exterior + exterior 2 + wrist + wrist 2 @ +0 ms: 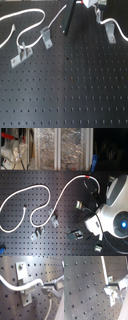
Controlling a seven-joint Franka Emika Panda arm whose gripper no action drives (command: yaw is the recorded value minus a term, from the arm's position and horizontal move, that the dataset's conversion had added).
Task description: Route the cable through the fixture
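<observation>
**A:** What do we have in front of us?

**B:** A black perforated board [75,95] with a long white cable [47,195] snaking across it. In the second exterior view its red tape band [88,176] sits at the top of an arch, close to the robot arm [116,203] on the second exterior view's right. Grey clips stand on the board; in the first exterior view a wide two-pronged bracket [21,55] and a squat clip [46,36] sit toward the first exterior view's left.

**A:** And the fixture we care about?

**B:** The tall narrow fixture [108,29] stands near the first exterior view's upper right, just under the gripper [93,4]. In the first wrist view the cable [17,286] lies across the notch of a clip [25,283]; we judge this is that fixture, so the threading looks well under way.

**A:** Why is the cable held that way?

**B:** We think it is kept low so it settles into the slot instead of springing out.

**A:** And the claw?

**B:** In the first wrist view the fingertips [51,291] sit narrowly together beside the clip, the cord running up from between them. We read it as pinching the cable, though the contact is blurred.
</observation>
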